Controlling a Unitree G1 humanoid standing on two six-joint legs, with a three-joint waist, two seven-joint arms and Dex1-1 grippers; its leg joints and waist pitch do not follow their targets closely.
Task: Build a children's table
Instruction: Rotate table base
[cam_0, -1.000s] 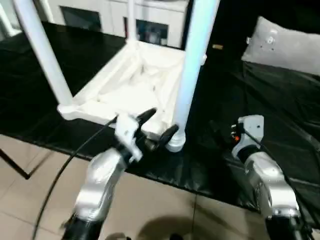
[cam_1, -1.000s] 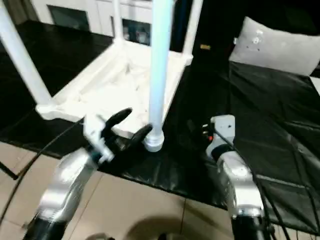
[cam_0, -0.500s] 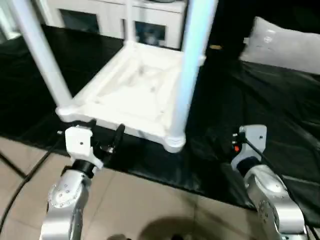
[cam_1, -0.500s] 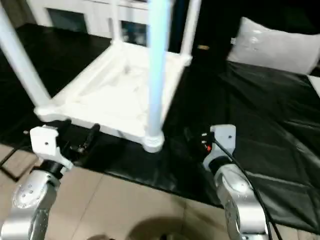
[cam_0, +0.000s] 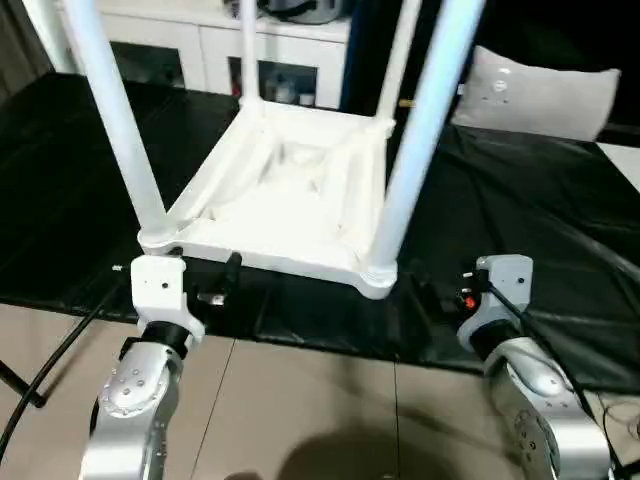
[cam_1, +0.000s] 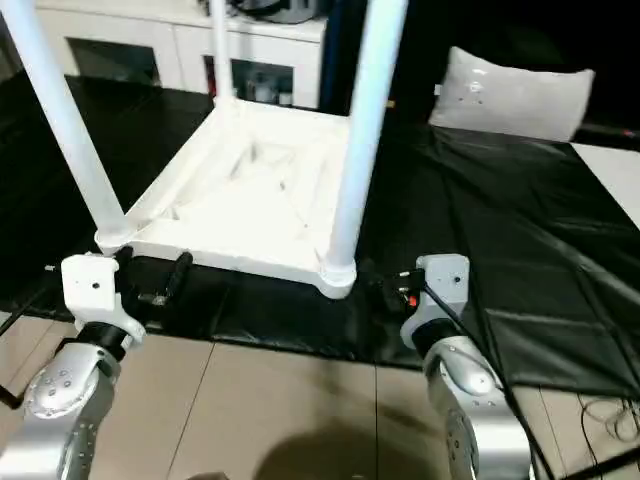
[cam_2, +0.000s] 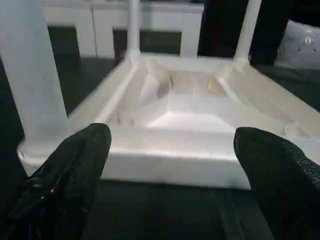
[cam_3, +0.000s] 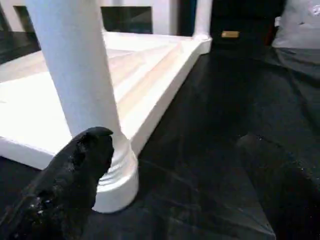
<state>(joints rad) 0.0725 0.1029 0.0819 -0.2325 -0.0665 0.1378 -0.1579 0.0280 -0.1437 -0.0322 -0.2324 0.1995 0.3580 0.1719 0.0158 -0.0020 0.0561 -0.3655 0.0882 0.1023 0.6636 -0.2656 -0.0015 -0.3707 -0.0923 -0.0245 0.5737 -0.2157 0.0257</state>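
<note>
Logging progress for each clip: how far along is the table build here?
Nearly complete, it seems. The children's table lies top-down on the black-covered surface with four white legs standing in its corner sockets, the nearest one among them. Both end effectors, left and right, are open and hold nothing. Probably left: turning it upright.

table (cam_0: 290, 200) upside down on mat (cam_0: 560, 230) | cabinet (cam_0: 200, 45) behind | pillow (cam_0: 545, 90) right-rear

All four legs (cam_0: 118, 120) of children's table (cam_0: 285, 195) cut off by top edge, upper ends unseen. Small tag on desk (cam_3: 230, 34) too small to read. Cabinet (cam_0: 225, 45) contents blurred. Right claw (cam_3: 175, 190) finger bases run past bottom edge.
</note>
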